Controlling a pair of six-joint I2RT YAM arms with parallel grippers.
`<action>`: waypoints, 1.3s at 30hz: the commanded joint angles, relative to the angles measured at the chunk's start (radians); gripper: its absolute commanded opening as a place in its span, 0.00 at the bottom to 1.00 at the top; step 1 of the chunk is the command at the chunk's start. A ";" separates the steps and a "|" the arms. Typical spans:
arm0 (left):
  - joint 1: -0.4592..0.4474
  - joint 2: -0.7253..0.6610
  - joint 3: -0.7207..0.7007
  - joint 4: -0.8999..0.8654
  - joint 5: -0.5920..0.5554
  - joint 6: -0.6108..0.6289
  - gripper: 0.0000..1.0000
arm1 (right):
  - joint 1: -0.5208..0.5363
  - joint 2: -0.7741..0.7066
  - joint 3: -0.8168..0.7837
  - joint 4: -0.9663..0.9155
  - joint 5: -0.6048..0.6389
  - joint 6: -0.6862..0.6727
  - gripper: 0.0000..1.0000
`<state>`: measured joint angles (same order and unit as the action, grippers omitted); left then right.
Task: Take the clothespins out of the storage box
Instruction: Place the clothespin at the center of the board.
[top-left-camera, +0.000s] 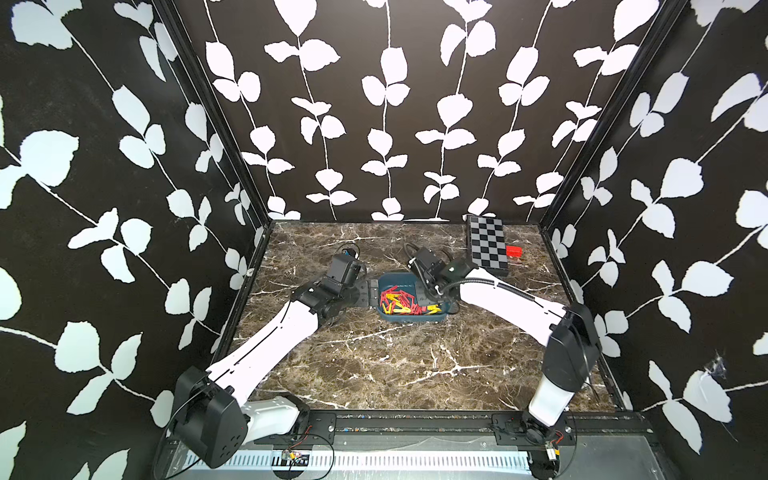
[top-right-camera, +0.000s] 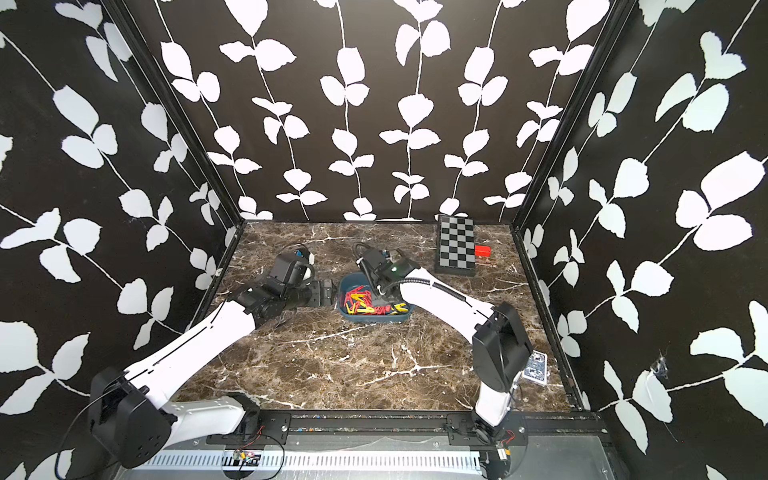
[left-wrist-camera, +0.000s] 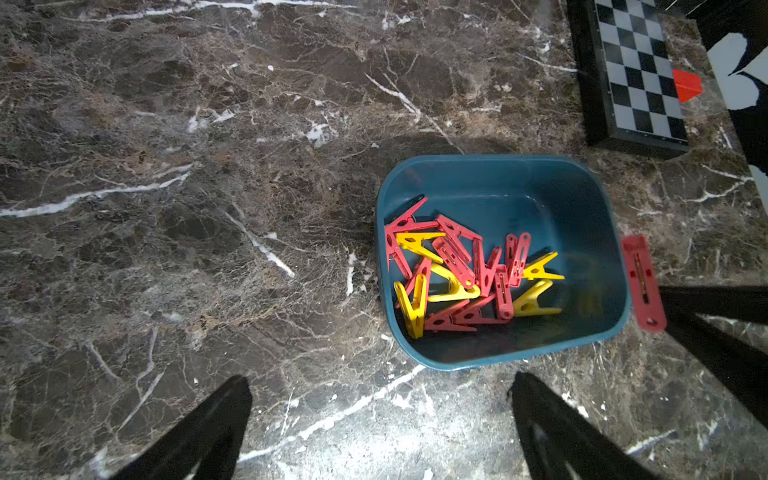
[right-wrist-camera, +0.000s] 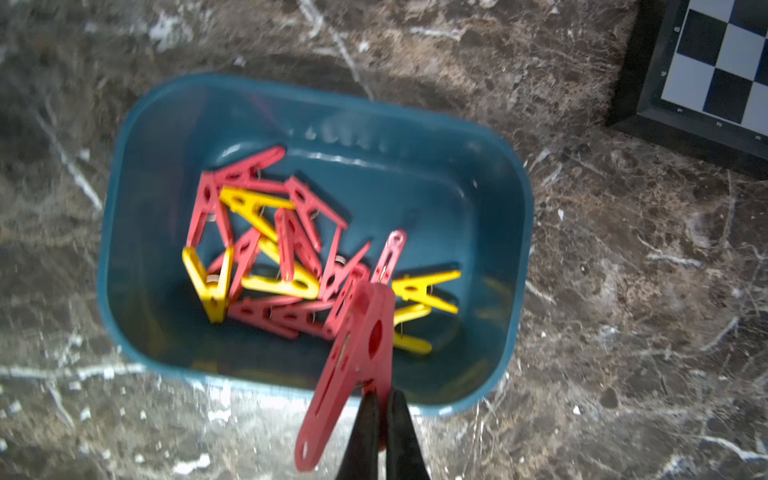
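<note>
The teal storage box (top-left-camera: 411, 319) (top-right-camera: 376, 319) sits mid-table and holds a tangle of several red and yellow clothespins (top-left-camera: 401, 301) (right-wrist-camera: 270, 257) (left-wrist-camera: 457, 274). My right gripper (right-wrist-camera: 380, 392) is shut on one leg of a red clothespin (right-wrist-camera: 361, 345), holding it above the box's near rim (right-wrist-camera: 291, 388). The left wrist view shows this held clothespin (left-wrist-camera: 642, 282) just outside the box wall (left-wrist-camera: 519, 187). My left gripper (left-wrist-camera: 382, 380) (top-left-camera: 372, 293) is open and low over the marble, just beside the box's left end, with nothing between its fingers.
A flat black-and-grey checkerboard box (top-left-camera: 486, 245) lies at the back right with a small red block (top-left-camera: 514, 251) beside it. A deck of cards (top-right-camera: 535, 368) rests near the right arm's base. Patterned walls close in three sides.
</note>
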<state>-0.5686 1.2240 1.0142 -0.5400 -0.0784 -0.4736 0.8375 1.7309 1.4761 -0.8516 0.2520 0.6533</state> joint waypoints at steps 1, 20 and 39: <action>0.004 -0.051 -0.016 -0.043 0.017 0.024 0.99 | 0.058 -0.054 -0.067 -0.066 0.065 0.053 0.01; 0.003 -0.232 -0.083 -0.143 -0.034 0.026 0.99 | 0.320 0.004 -0.323 -0.011 0.125 0.328 0.02; 0.004 -0.310 -0.116 -0.183 -0.090 0.005 0.99 | 0.274 0.148 -0.280 0.053 0.187 0.268 0.06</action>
<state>-0.5686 0.9333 0.9127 -0.7040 -0.1467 -0.4606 1.1236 1.8595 1.1633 -0.7925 0.4084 0.9325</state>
